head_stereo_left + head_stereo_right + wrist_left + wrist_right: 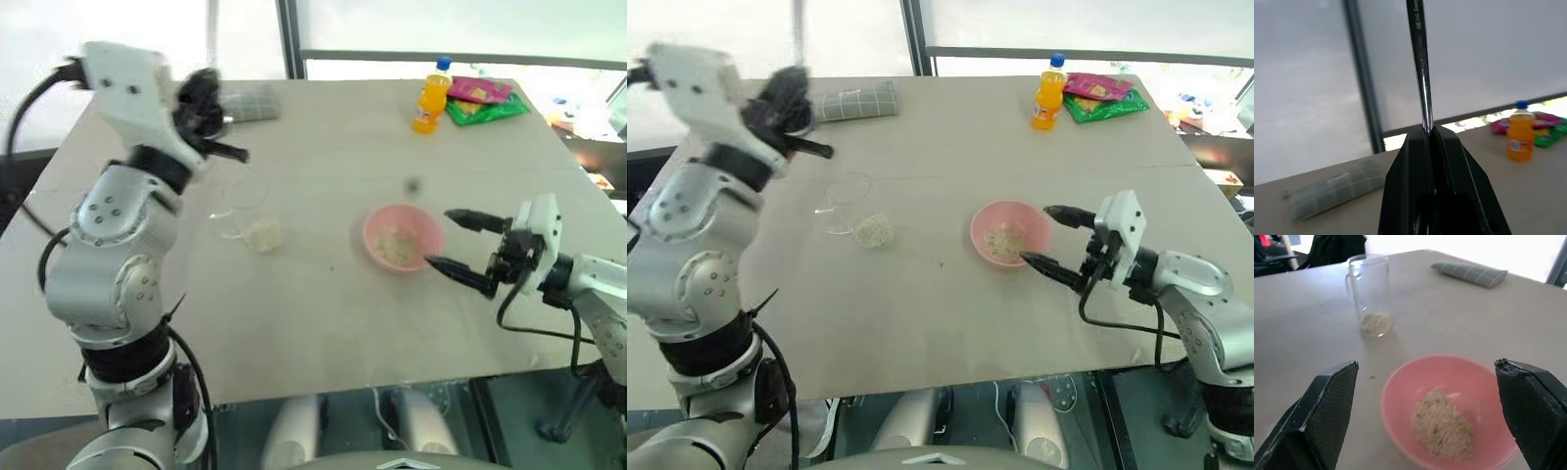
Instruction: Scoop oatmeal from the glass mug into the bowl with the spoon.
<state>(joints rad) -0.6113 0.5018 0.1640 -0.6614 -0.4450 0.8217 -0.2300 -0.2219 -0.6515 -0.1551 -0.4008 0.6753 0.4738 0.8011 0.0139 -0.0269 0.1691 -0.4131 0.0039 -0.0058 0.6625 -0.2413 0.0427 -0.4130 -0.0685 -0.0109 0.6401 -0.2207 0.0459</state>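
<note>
Gripping the spoon (pixel 1421 73) with illegible engraved handle lettering, left hand (pixel 1431 142) raised

light: bright window backlight | glare: windows blown out | blur: raised left arm

I see a polished metal spoon (pixel 1420 63), a clear glass mug (pixel 1369 293), a smooth plastic-looking pink bowl (pixel 1400 396) of grainy oatmeal (pixel 1442 423), a checked cloth (pixel 1470 273), and a matt table (pixel 323 294).

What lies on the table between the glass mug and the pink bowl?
Bare tabletop, apart from a tiny dark speck; the right eye view shows it between the glass mug and the bowl.
</note>
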